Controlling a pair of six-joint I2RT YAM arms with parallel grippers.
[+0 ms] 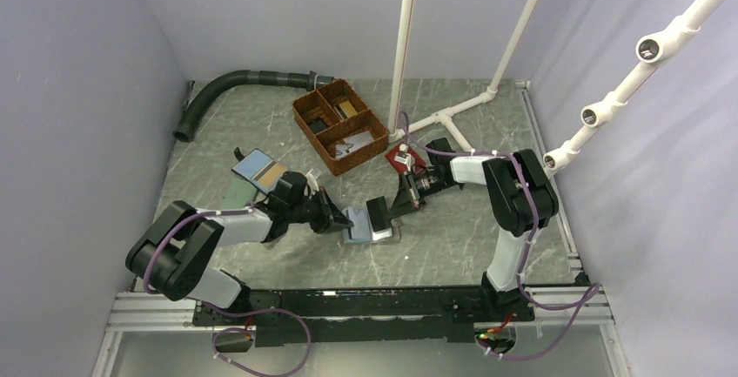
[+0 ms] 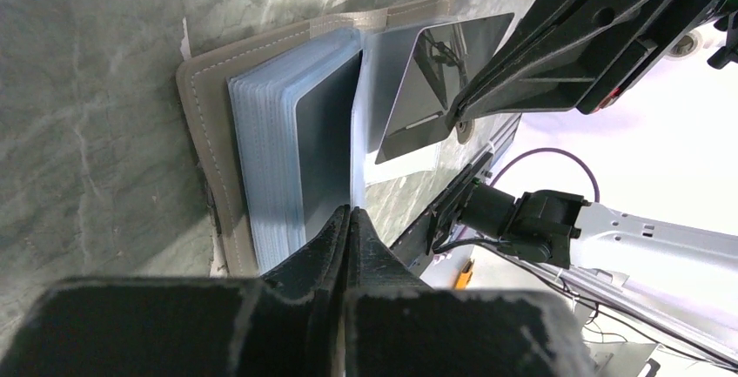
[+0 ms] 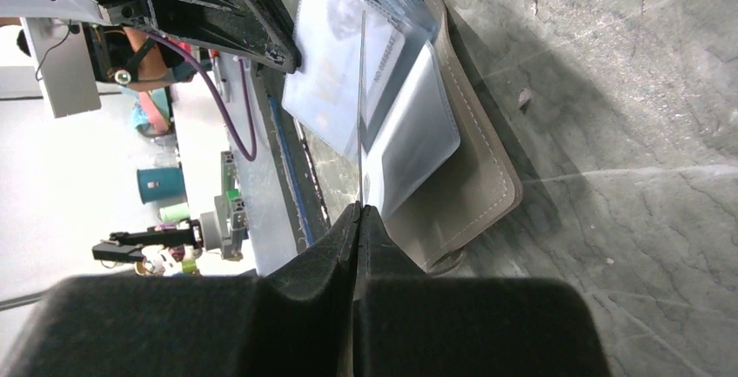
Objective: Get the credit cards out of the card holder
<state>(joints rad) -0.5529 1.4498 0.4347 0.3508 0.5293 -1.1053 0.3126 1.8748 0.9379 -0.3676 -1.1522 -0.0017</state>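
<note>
The card holder lies open on the table, taupe outside with a stack of light blue sleeves. My left gripper is shut on the edge of one pale sleeve, holding it up from the stack. My right gripper is shut on a credit card that I see edge-on as a thin line. That card shows dark and glossy in the left wrist view, standing over the holder's right half. Another pale card sits inside a sleeve. The holder's taupe cover lies flat beneath.
A wicker basket with compartments stands behind the holder. A blue wallet with a tan panel lies at the left and a red wallet at the right. A black hose and white pipes run along the back.
</note>
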